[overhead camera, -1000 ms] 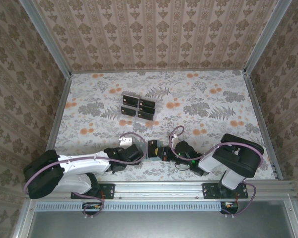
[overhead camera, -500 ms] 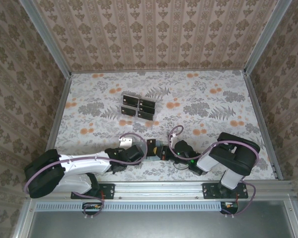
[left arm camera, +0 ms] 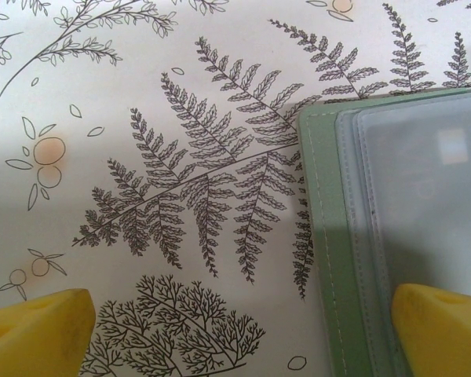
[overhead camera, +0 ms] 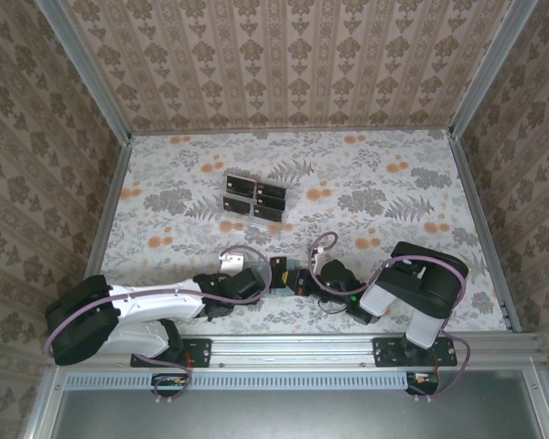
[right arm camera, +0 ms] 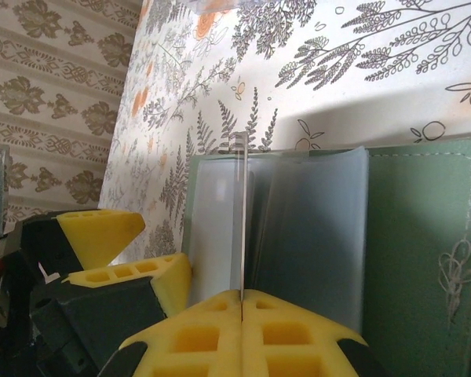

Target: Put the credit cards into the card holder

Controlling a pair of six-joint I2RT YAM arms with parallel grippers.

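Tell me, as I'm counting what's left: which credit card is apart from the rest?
The card pinched edge-on in the right claw, above the open card holder; the other cards sit together farther back on the table.

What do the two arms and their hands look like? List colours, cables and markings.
Both the left arm and right arm have white link shells between black joints, each trailed by a looping purple cable. A small green light glows on the right arm. The left hand and right hand are black with yellow fingers moulded with square recesses.
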